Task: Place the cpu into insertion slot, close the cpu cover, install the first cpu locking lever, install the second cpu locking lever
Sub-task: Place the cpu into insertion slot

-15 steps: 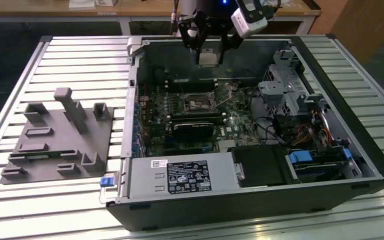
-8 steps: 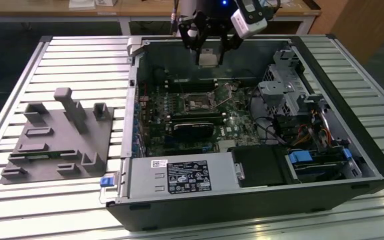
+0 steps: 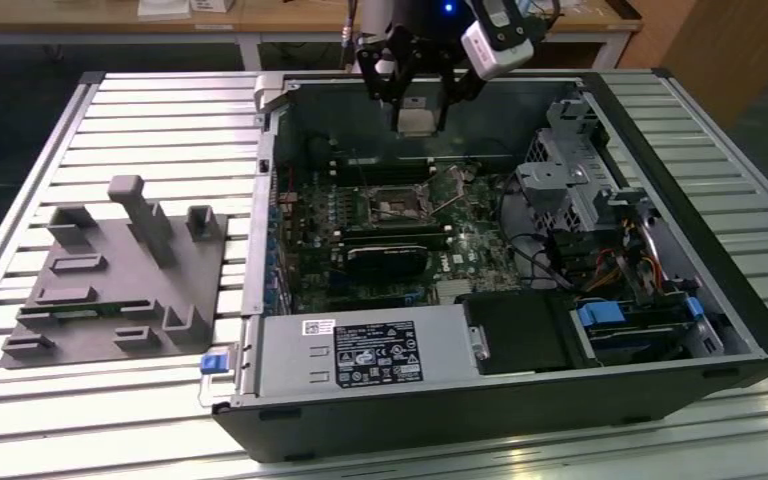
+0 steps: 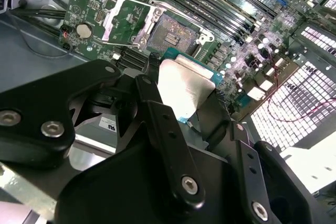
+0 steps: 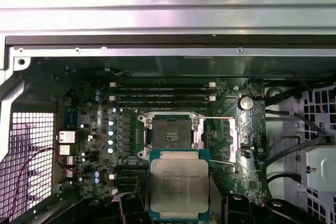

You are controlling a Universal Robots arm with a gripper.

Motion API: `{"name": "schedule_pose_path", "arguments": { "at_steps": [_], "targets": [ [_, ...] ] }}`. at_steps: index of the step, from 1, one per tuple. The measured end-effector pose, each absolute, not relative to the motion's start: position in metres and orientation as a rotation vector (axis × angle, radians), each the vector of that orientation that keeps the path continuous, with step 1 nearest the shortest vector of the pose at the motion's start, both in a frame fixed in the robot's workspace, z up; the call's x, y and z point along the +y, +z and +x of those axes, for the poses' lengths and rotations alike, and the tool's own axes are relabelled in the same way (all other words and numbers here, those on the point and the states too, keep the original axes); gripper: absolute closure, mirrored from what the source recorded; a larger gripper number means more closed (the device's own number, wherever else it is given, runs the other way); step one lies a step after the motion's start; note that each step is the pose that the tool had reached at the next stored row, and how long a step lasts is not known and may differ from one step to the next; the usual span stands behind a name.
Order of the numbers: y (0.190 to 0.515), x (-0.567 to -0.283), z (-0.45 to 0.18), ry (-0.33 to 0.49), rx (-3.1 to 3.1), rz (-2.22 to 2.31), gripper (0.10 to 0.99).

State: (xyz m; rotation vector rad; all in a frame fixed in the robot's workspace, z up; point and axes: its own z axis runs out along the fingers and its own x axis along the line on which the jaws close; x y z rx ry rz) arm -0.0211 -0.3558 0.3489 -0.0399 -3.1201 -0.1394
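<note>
- The gripper (image 3: 418, 105) has its black fingers (image 4: 157, 108) pinched on two opposite edges of the cpu (image 5: 178, 187), which it holds flat with the silvery top facing up.
- In the exterior view the cpu hangs in the air inside the far end of the open computer case (image 3: 491, 425), well above the motherboard (image 5: 89, 129).
- The insertion slot (image 5: 170, 132) lies lower down, toward the case's middle. It is apart from the chip and bare.
- In the first wrist view the cpu's edges run parallel to the slot's rim.
- The cpu cover (image 4: 118, 22) stands swung open beside the slot.
- The memory slots (image 5: 163, 98) run along the slot's other side.
- Lines of dark print mark the cpu's top, and a dark printed label (image 3: 373, 355) sits on the near metal box.
- A grey fixture (image 3: 117, 280) rests on the slatted table (image 3: 157, 110) at the exterior view's left.
</note>
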Motion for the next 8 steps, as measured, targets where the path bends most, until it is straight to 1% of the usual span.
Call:
{"name": "schedule_pose_path", "arguments": {
  "at_steps": [8],
  "targets": [
    [0.3432, -0.3558, -0.0211, -0.139, -3.12, -0.04, 0.549]
  ]
}}
